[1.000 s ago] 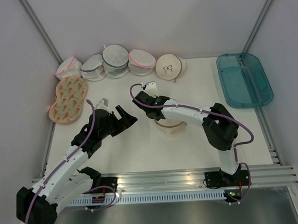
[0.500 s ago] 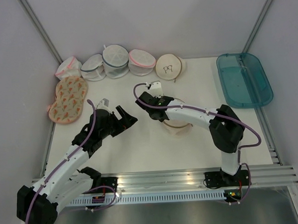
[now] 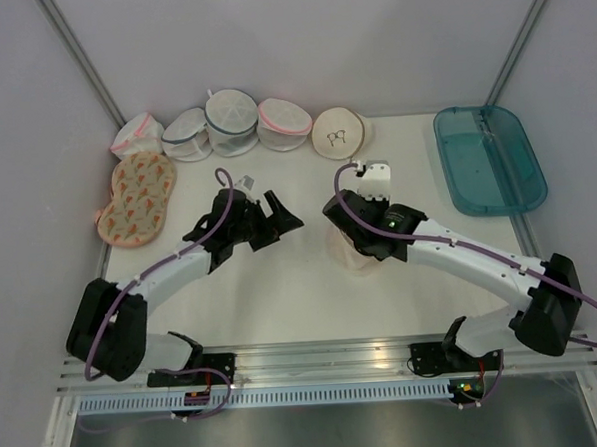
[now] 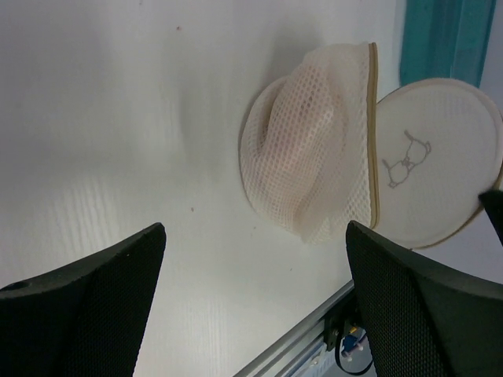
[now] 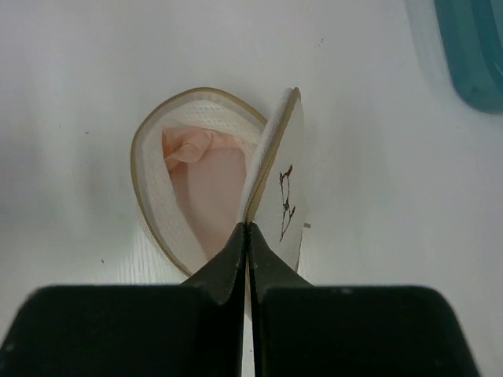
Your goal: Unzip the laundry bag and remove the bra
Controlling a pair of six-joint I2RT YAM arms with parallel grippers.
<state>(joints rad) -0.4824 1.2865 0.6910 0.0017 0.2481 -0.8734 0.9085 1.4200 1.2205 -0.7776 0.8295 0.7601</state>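
Half the laundry bag (image 5: 153, 188) is pinched upright in the right gripper's (image 5: 247, 229) closed fingers, baring the bra (image 5: 200, 169) inside, presumably so the spread-open left gripper (image 3: 277, 225) nearby can reach in

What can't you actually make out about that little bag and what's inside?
Top view: the laundry bag is mostly under the right arm; its contents are hidden.
Right wrist view: the bra is partly behind the raised lid and the right pincer; no strings visible.
Left wrist view: the bra is only a pink blur through mesh.
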